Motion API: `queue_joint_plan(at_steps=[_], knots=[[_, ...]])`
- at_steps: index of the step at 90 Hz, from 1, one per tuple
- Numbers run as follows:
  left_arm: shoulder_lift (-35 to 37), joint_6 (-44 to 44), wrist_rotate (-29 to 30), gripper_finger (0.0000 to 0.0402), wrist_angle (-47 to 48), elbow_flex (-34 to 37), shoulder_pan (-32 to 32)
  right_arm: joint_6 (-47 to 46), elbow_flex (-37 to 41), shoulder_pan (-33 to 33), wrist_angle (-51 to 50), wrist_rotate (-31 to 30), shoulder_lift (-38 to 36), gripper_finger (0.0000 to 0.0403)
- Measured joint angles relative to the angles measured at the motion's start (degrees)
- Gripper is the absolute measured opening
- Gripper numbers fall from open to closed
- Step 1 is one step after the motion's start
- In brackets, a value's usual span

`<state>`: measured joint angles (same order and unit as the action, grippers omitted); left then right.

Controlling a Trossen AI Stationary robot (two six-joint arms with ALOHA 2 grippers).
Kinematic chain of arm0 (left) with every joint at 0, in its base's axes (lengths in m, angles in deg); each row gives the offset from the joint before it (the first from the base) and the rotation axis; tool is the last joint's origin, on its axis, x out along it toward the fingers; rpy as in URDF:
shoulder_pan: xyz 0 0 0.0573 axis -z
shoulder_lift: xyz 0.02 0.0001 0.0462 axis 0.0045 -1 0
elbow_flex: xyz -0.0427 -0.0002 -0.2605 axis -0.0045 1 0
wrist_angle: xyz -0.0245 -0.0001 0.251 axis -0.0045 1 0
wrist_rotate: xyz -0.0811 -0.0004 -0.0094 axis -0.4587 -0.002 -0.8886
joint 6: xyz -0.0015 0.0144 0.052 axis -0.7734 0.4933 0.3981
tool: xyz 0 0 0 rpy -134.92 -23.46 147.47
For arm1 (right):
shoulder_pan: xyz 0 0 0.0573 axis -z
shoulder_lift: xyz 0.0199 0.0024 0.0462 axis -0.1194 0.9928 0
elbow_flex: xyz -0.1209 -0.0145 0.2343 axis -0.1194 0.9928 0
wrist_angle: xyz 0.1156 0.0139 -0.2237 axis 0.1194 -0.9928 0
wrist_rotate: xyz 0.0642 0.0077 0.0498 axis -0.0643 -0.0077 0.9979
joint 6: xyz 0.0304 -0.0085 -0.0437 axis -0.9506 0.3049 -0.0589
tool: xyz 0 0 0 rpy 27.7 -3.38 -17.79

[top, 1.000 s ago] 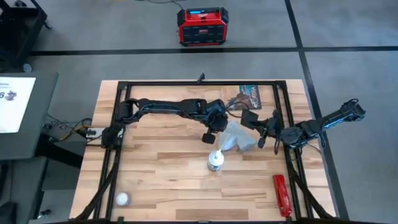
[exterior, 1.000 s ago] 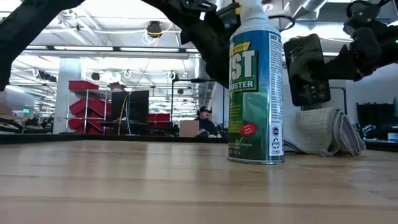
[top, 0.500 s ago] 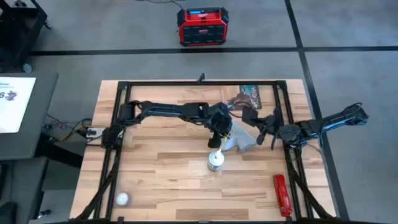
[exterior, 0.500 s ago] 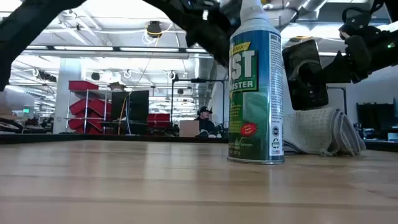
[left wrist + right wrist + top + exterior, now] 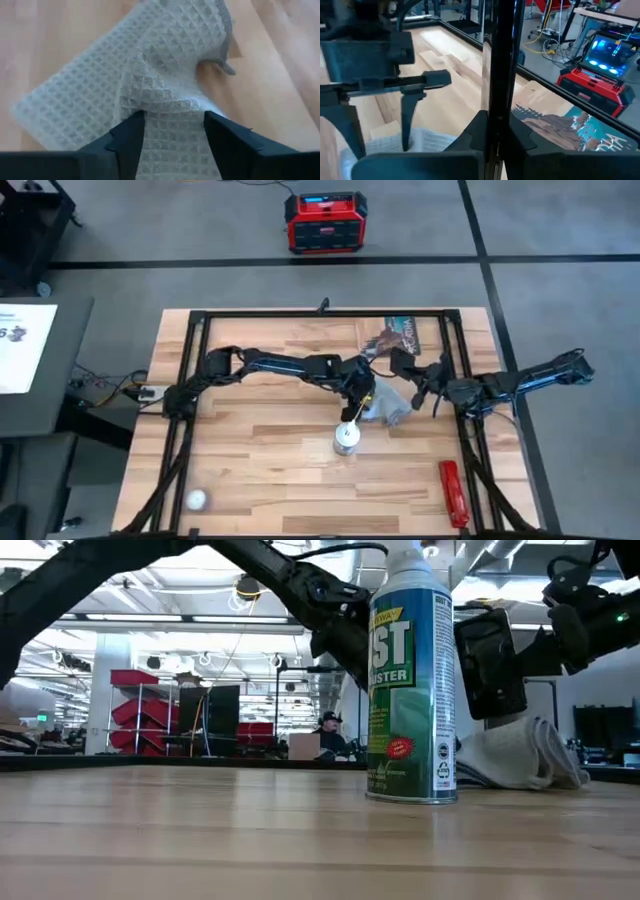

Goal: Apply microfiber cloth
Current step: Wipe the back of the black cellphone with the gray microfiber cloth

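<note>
The pale grey waffle-weave microfiber cloth lies bunched on the wooden table, right of centre. My left gripper is down at its left edge, open, with a raised fold of cloth between the fingers. My right gripper is shut on a black phone. In the low view the phone hangs just above the cloth. My left gripper comes slanting down from the table's left, and its open fingers sit on the cloth on either side of a raised fold. The cloth lies slack on the table. My right gripper pinches the phone between its two fingers, across its flat faces near the lower end. The phone stands upright, clear of the table and above the cloth.
A green and white duster spray can stands upright just near-side of the cloth. A dark printed booklet lies at the far edge. A red tool lies at the near right and a white ball at the near left.
My left gripper has moved toward the table's right and near edge and down onto the cloth's left part. The cloth pile now sits lower and flatter. My right gripper has lowered the phone a little, still upright.
</note>
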<state>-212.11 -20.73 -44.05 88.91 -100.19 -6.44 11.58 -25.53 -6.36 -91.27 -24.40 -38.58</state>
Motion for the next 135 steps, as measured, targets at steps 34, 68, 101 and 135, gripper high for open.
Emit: queue_joint_plan(at_steps=[34,68,101,135], knots=[[-0.2,3.3,6.2,0.0196,0.3,-2.0,0.0,0.0,0.0,0.0,0.2,0.1,0.0,0.0012],[-4.3,4.8,6.2,0.0196,1.9,-4.1,-0.1,0.0,0.0,-0.2,0.0,1.1,0.0,0.0012],[-9.6,10.4,12.4,0.0036,-0.8,-4.4,0.3,0.0,0.0,-0.2,-0.4,1.1,0.0,0.0012],[1.7,10.6,21.3,0.0002,2.6,-3.7,-0.1,-0.1,0.0,-0.3,-0.3,1.0,0.0,0.0012]])
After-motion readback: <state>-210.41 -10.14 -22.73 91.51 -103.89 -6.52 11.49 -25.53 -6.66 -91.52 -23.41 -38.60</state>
